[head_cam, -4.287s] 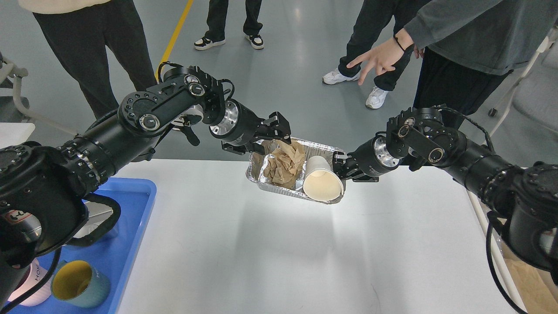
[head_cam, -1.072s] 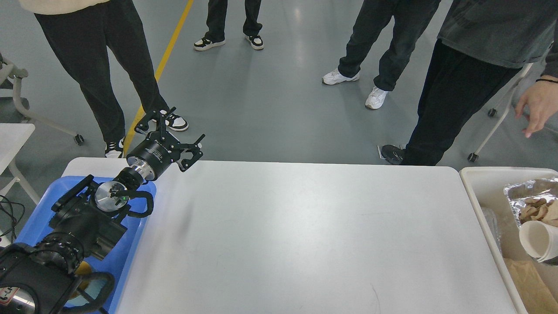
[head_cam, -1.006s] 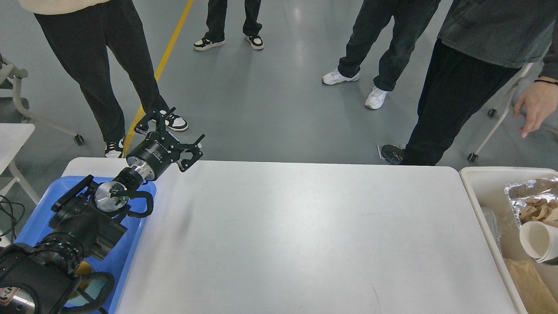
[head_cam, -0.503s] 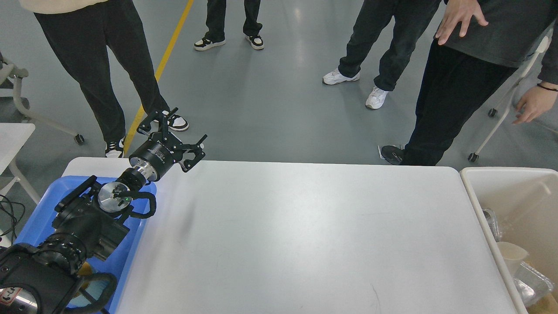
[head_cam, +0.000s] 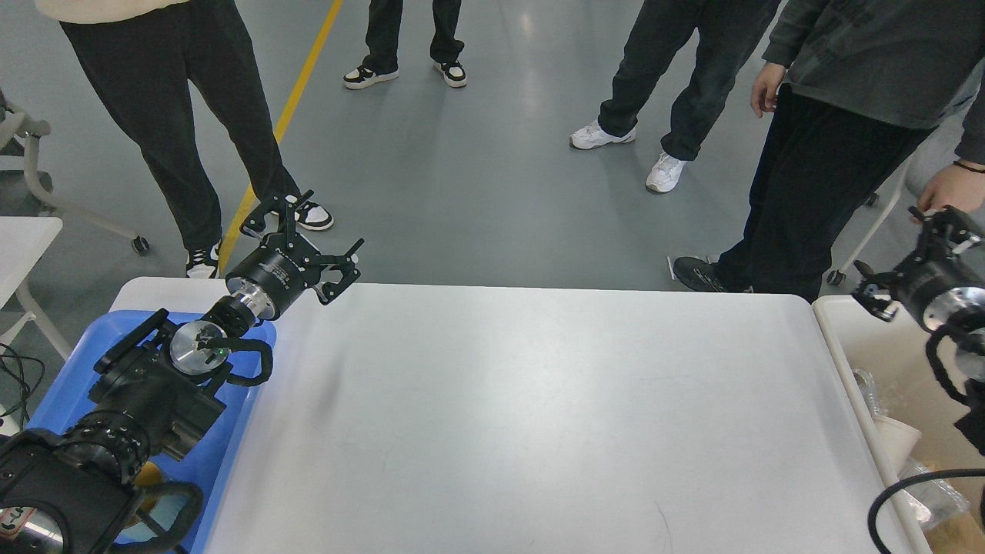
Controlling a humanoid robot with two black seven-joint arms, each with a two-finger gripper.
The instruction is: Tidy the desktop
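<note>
Desktop [head_cam: 539, 415] bare, left gripper [head_cam: 302, 235] and right gripper [head_cam: 908, 254] hang with jaws spread, empty; best retreat slowly, clear of the bin [head_cam: 862, 338].

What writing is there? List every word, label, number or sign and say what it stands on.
None can be read in full.
White print on the casing behind the left hand: too small to read.
White sticker with red and dark marks on the left arm: cropped and blurred, unreadable.
The desktop shows no writing.
</note>
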